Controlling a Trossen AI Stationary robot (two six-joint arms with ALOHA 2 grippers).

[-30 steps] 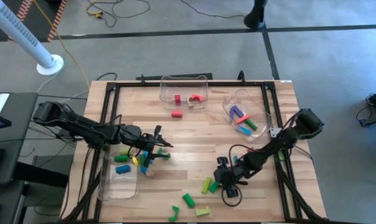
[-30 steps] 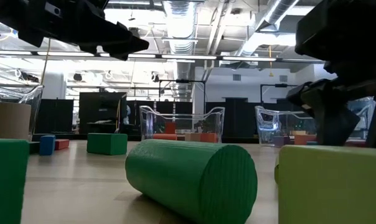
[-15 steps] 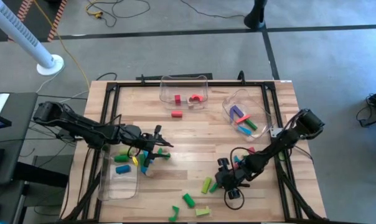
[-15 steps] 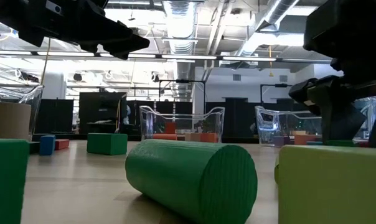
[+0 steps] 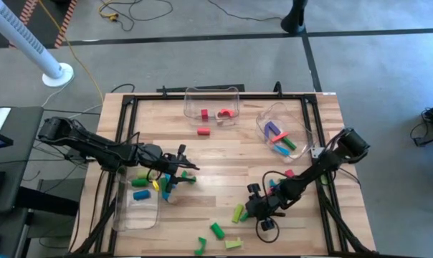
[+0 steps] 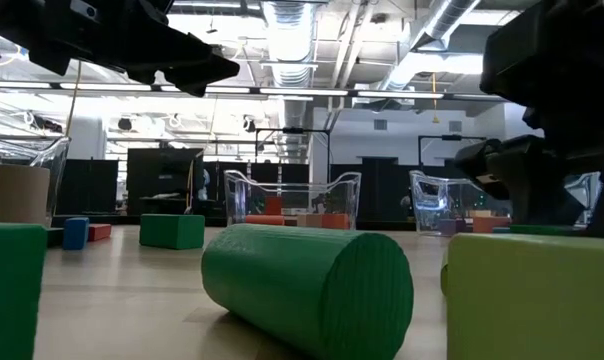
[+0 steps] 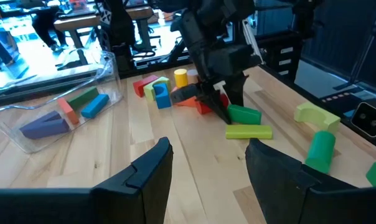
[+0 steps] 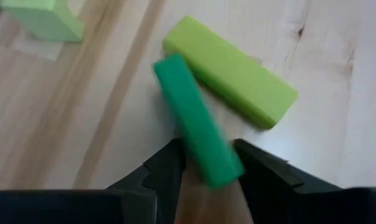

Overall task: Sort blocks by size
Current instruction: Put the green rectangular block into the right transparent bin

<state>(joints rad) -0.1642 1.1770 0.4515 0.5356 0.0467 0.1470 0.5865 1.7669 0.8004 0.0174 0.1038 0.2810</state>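
two tools at work. right tool (image 5: 251, 208) low near the front of the tabletop (image 5: 224, 154), fingers (image 8: 166, 167) clamped on one end of a dark green bar (image 8: 197, 130), which is still down at table level and juts forward; lime bar (image 8: 230, 71) lies just beside it on the wood, lime arch block (image 8: 42, 18) a bit further off. left tool (image 5: 182, 166) hovers over a cluster of blocks (image 5: 166, 183) at the left-centre, jaws wide, nothing between them. loose green cylinder (image 6: 307, 285) and other green pieces lie near the front edge. red and pink blocks (image 5: 215, 115) sit in the back clear bin (image 5: 212, 93), purple, blue and green ones in the right bin (image 5: 297, 118), green and blue ones in the left bin (image 5: 134, 215). red block (image 5: 203, 131) lies just outside the back bin. small pieces near the right tool's wrist are hard to make out, probably red and blue.
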